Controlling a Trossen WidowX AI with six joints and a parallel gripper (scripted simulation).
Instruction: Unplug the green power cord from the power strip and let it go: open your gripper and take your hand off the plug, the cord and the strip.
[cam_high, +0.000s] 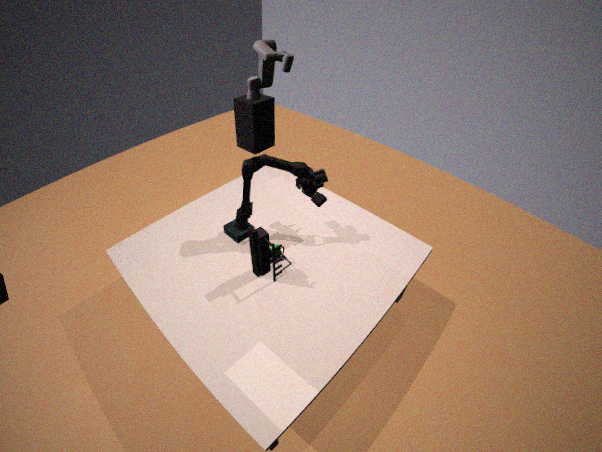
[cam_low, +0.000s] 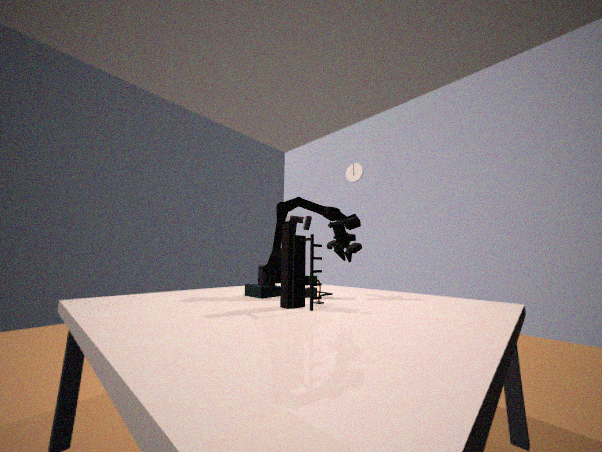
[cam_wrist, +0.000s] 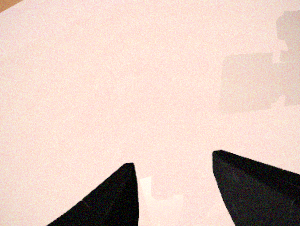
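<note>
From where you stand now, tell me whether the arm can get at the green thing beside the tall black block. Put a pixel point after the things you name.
Probably yes, from above: the claw (cam_high: 311, 192) (cam_low: 346, 256) hangs high and empty, parted slightly. The black block (cam_high: 259, 252) (cam_low: 293, 270) and pronged post (cam_high: 274, 267) (cam_low: 312, 280) crowd the green piece (cam_high: 276, 251).

- One pincer (cam_high: 314, 192) (cam_low: 345, 259) (cam_wrist: 174, 157), with two parted fingers (cam_low: 339, 253) and nothing between them.
- One black arm (cam_high: 246, 190) (cam_low: 276, 247), carrying the pincer.
- One white table (cam_high: 350, 280) (cam_low: 300, 375) (cam_wrist: 100, 90), below the pincer.
- One wall clock (cam_low: 354, 172), above the pincer in the exterior view.
- One grey arm (cam_high: 267, 65) and one dark pedestal (cam_high: 255, 122), both well apart from the pincer.
- Two walls (cam_high: 430, 100) (cam_low: 450, 175), one dark, one paler, beyond the pincer.
</note>
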